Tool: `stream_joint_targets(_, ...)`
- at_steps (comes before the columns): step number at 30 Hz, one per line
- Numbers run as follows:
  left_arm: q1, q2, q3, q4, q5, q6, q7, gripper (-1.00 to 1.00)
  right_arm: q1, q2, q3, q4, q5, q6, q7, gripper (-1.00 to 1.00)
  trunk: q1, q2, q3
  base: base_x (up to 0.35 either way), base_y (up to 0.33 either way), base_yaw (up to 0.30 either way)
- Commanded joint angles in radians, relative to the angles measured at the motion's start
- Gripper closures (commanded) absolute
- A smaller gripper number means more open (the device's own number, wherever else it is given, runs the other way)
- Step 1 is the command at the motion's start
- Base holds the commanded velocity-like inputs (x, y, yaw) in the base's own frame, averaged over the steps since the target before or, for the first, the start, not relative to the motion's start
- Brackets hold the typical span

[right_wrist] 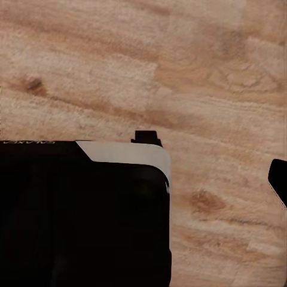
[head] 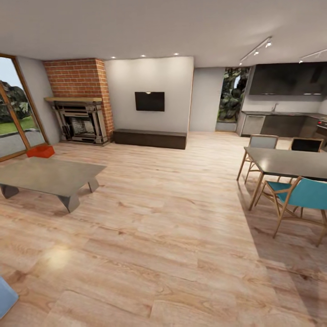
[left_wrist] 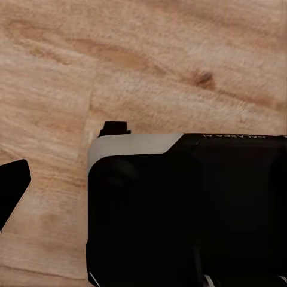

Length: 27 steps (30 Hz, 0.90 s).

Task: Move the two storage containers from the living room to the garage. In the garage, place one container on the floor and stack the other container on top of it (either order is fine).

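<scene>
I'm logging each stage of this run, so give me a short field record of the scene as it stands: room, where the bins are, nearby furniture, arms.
room: living room with wood plank floor
bins: an orange-red bin on the floor by the glass door, beyond the low table; whether it is one bin or two together, cannot tell
fireplace: brick fireplace, right of the bin
TV: black TV on the far wall
dining table: dining table with chairs at right
arms: wrist cameras look down at plank floor; gripper state cannot be told
</scene>
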Motion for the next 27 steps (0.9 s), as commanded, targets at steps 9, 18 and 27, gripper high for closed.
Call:
stream_joint_targets(9,0.000,0.000,-0.002,-0.001,0.005,0.002,0.003,-1.00,-0.001,-0.001,-0.007,0.002,0.009,-0.004,-0.004,-1.00,0.001,-0.001,-0.002,0.337,0.000,0.000)
stream_joint_targets(18,-0.001,0.000,-0.002,-0.001,0.005,0.002,0.003,-1.00,-0.001,-0.001,-0.007,0.002,0.009,-0.004,-0.004,-1.00,0.001,-0.001,-0.002,0.337,0.000,0.000)
stream_joint_targets(27,-0.001,0.000,-0.002,-0.002,0.005,0.002,0.003,-1.00,-0.001,-0.001,-0.007,0.002,0.009,-0.004,-0.003,-1.00,0.001,-0.001,-0.002,0.337,0.000,0.000)
